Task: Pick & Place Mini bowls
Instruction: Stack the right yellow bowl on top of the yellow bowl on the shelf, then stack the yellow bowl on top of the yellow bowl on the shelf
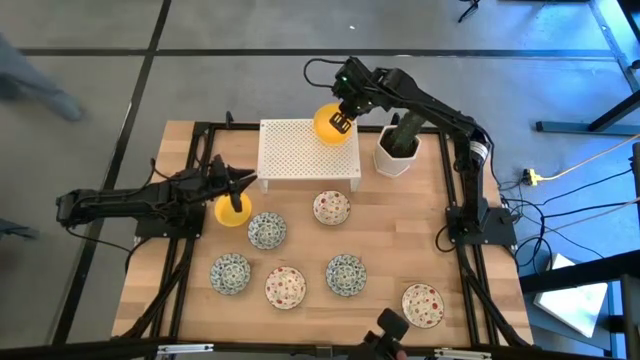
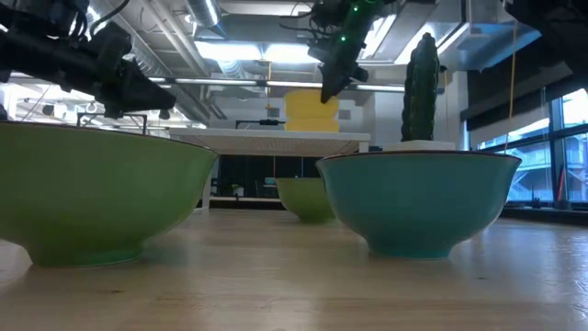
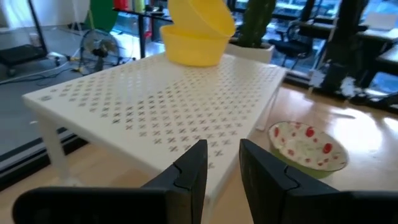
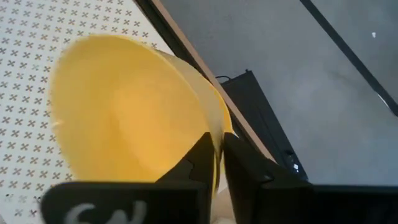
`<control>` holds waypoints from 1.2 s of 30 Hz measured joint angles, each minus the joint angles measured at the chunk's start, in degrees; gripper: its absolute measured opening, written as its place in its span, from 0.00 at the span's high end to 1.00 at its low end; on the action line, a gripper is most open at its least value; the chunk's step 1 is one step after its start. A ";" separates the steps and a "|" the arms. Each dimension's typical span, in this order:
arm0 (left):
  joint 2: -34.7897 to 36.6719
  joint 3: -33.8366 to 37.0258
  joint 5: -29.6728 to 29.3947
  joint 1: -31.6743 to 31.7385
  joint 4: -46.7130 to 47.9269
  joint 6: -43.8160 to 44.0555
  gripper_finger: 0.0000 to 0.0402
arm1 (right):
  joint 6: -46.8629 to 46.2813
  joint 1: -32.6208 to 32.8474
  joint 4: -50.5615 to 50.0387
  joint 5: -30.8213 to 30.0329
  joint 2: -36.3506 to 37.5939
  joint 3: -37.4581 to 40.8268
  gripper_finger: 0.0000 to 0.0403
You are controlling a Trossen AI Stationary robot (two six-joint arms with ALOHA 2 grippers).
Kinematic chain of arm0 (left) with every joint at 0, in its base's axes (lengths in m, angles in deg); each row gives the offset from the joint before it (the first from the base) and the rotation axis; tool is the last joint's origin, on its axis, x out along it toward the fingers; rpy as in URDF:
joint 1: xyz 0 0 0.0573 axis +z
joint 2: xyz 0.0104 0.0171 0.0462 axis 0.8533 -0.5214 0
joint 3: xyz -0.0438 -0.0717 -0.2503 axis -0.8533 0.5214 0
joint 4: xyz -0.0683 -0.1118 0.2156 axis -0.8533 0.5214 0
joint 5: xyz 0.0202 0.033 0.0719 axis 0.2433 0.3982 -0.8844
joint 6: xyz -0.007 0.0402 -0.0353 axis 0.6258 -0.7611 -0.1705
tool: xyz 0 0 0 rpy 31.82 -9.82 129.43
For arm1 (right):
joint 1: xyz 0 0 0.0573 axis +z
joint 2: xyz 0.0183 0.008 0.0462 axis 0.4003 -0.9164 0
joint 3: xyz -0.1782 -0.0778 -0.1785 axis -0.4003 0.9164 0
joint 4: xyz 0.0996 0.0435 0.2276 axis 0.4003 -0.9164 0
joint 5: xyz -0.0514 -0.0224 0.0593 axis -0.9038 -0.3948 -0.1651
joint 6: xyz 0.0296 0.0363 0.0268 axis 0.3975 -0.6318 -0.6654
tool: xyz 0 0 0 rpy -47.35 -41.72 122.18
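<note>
High view: wooden table (image 1: pixel 400 200), grey floor (image 1: pixel 250 30).

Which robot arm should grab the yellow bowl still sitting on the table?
Probably the left. The left gripper hangs right beside the small plain yellow bowl on the wooden table, while the right gripper is busy pinching another yellow bowl's rim over the white perforated rack.

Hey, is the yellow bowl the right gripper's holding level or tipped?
Tipped. The right gripper pinches its rim, and the yellow bowl leans above another yellow bowl on the white rack.
</note>
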State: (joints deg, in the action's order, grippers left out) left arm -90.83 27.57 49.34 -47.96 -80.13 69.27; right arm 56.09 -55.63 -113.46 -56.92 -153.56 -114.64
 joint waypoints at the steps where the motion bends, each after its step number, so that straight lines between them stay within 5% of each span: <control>1: -0.01 0.00 -0.51 0.00 0.43 0.00 0.78 | 0.01 0.00 0.02 -0.01 0.00 0.00 0.86; 10: -0.01 0.00 -1.72 0.00 0.85 -0.05 0.78 | 0.52 0.15 1.54 -1.07 0.00 0.00 0.61; 22: -0.02 0.00 -5.16 0.00 4.00 0.23 0.78 | 4.95 10.86 2.99 -11.05 5.07 2.69 0.65; 29: -0.01 -0.03 -3.14 0.00 6.45 3.46 0.78 | 6.51 22.25 22.60 -10.89 15.08 23.40 0.70; 36: -0.65 -5.11 -3.98 -1.64 11.20 5.59 0.78 | 6.23 31.13 47.43 -0.42 22.02 46.47 0.71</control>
State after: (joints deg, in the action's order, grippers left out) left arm -91.48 22.46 45.37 -49.60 -68.93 74.86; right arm 62.32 -24.50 -66.03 -57.34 -131.53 -68.17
